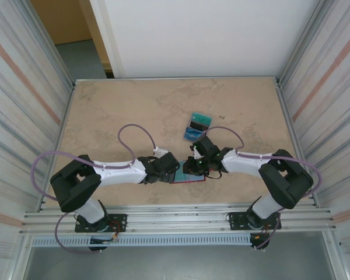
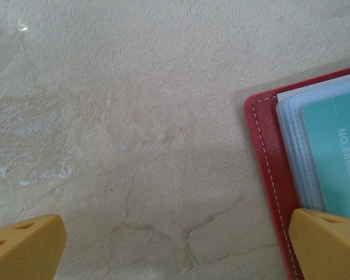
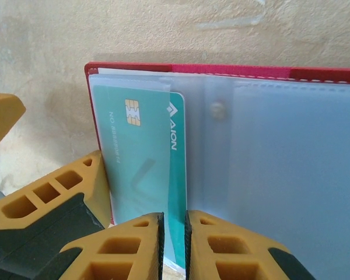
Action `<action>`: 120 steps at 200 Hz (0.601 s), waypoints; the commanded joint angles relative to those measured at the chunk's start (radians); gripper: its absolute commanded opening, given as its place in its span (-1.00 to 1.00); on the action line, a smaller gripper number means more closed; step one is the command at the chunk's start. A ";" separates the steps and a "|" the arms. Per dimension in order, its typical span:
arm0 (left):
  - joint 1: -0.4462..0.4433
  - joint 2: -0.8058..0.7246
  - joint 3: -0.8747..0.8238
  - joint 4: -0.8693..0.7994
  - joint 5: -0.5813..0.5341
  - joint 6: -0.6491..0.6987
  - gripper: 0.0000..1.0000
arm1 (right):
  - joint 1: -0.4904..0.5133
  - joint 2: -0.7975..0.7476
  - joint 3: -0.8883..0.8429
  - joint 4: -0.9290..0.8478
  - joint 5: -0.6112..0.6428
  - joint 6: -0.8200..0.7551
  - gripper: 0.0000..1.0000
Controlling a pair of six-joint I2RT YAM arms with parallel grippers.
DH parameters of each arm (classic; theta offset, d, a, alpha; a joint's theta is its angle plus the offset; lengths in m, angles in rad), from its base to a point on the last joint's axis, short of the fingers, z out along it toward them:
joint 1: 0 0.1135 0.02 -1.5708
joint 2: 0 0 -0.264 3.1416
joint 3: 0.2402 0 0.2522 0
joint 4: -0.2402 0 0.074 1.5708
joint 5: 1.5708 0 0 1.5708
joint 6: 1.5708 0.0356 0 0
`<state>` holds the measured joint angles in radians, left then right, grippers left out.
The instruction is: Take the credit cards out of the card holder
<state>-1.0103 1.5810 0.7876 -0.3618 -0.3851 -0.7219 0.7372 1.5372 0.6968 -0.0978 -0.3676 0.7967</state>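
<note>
The red card holder (image 1: 189,177) lies spread open near the table's front edge between my two grippers, red rim (image 3: 221,73) and clear pockets up. A teal credit card (image 3: 140,151) sits in its left pocket, one long edge sticking out. My right gripper (image 3: 174,233) has its jaws almost together right over that exposed edge; whether they pinch the card I cannot tell. My left gripper (image 2: 175,251) is wide open, one finger (image 2: 326,245) on the holder's red border (image 2: 268,151), bare table between the fingers. Two loose credit cards, teal (image 1: 200,120) and blue (image 1: 192,134), lie behind the holder.
The stone-patterned tabletop (image 1: 116,116) is walled by ribbed metal panels (image 1: 23,105) on left and right and a white panel behind. Both arms reach in low from the front rail (image 1: 175,219), their purple cables (image 1: 134,131) looping above the table.
</note>
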 commanded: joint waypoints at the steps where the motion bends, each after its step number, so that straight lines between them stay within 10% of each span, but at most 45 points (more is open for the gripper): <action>1: -0.005 0.023 0.012 -0.047 -0.001 -0.007 0.98 | -0.007 -0.018 -0.019 0.001 -0.001 -0.001 -0.63; 120: -0.005 0.028 0.012 -0.051 -0.003 -0.009 0.98 | -0.014 0.061 -0.035 0.104 -0.090 0.022 -0.67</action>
<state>-1.0103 1.5845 0.7921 -0.3672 -0.3851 -0.7223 0.7277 1.5768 0.6765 -0.0391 -0.4026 0.8021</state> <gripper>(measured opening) 0.987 0.167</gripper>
